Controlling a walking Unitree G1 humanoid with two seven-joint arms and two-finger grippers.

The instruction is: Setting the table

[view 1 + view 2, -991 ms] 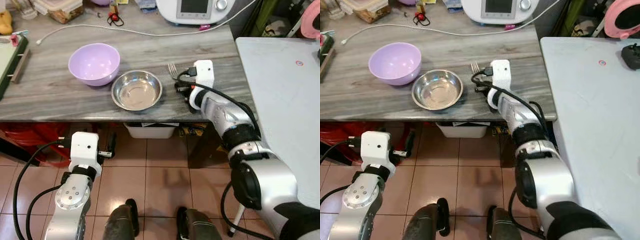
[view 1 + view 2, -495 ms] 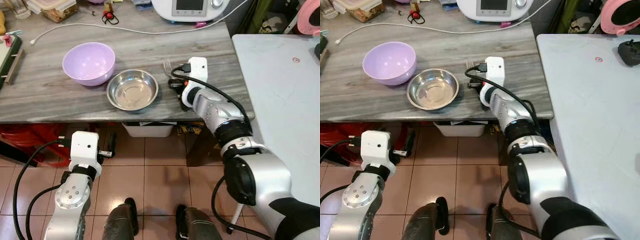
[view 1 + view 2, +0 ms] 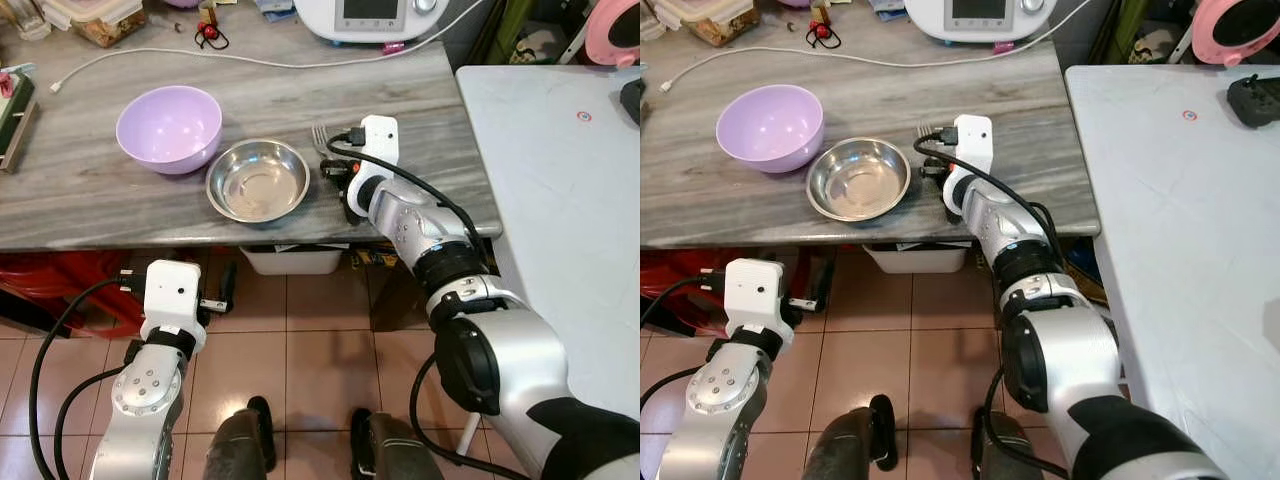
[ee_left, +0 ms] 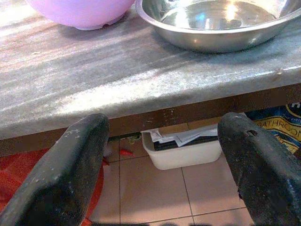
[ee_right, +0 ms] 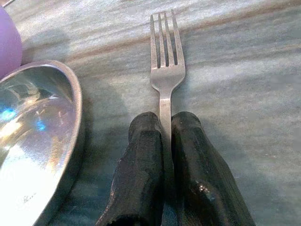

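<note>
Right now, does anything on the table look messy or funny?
Nothing is spilled or broken. The metal bowl and purple bowl sit upright and empty. The right claw pinches the fork beside the metal bowl. One oddity: a white cable trails loose across the far side of the table.

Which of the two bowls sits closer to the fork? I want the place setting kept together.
The steel bowl. It lies just left of the fork that the right gripper pinches; the purple bowl stands beyond it, farther left.

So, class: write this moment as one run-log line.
phase: placing fork | right gripper: shut on fork, on grey table beside steel bowl | left gripper: open, idle below table edge
</note>
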